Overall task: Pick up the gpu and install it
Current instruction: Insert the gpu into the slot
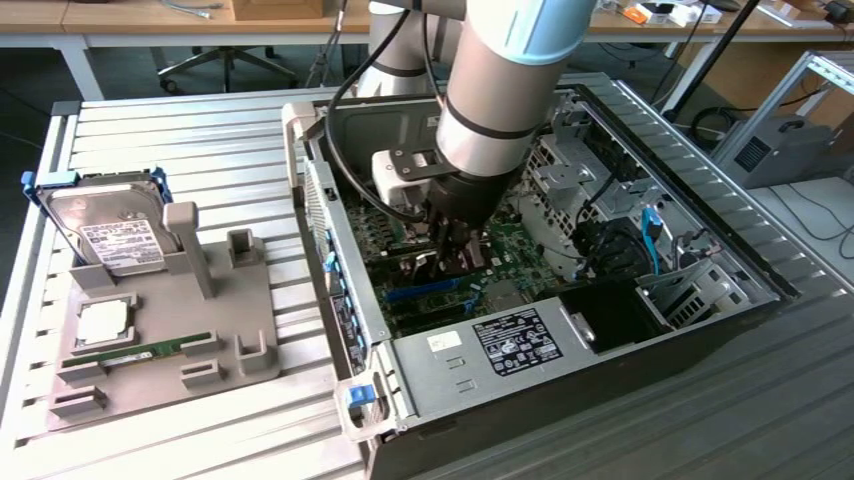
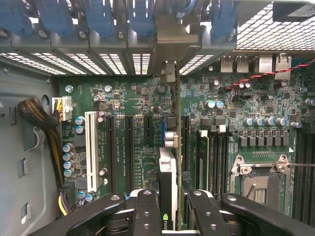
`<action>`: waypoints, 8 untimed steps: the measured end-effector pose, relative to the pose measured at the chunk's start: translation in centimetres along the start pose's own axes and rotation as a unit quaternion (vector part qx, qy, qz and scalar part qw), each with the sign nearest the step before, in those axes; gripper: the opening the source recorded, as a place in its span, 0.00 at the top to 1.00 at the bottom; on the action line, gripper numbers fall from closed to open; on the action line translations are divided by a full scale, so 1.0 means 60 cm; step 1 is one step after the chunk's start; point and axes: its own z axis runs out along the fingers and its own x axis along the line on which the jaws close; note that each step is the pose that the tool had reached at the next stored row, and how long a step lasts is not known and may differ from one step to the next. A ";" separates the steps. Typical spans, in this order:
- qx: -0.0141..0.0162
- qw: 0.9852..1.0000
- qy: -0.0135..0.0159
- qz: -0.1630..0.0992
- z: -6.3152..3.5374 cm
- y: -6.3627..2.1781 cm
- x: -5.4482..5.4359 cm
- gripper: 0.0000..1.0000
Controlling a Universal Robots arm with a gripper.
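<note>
Wrist view is my best look. My hand (image 2: pixel 172 195) is closed on the gpu (image 2: pixel 167 169), with one black finger (image 2: pixel 146 210) on each side of it. The gpu stands on its thin edge, so I see it edge-on. It is down over the green motherboard (image 2: pixel 133 98), in line with the long black slots (image 2: pixel 129 152). A white slot (image 2: pixel 91 150) lies off to one side of it and the silver chip socket (image 2: pixel 258 184) off to the other. The far end of the gpu reaches to the wall of the case where the blue clips (image 2: pixel 101 19) sit in a row. I cannot tell if the gpu is pushed all the way into a slot.

From the exterior view, I see my arm (image 1: pixel 501 90) reaching down into the open computer case (image 1: pixel 441 375). The hand is low inside, just above the motherboard. The case lies on its side on the metal counter (image 1: pixel 174 130). A grey box with a black label (image 1: pixel 514 340) fills the near corner of the case.

On the exterior view's left, well apart from the case, a grey holder (image 1: pixel 174 330) sits on the counter. A hard drive (image 1: pixel 114 235) in a blue frame leans in it. A thin green memory stick (image 1: pixel 140 350) lies in it too, near a small square chip (image 1: pixel 104 322).
</note>
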 end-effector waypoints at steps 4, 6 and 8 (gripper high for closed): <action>0.000 1.000 0.000 0.000 0.000 0.001 -0.001 0.73; 0.000 1.000 0.000 0.000 0.000 0.001 -0.001 0.73; 0.000 1.000 0.000 0.000 0.001 0.002 -0.001 0.73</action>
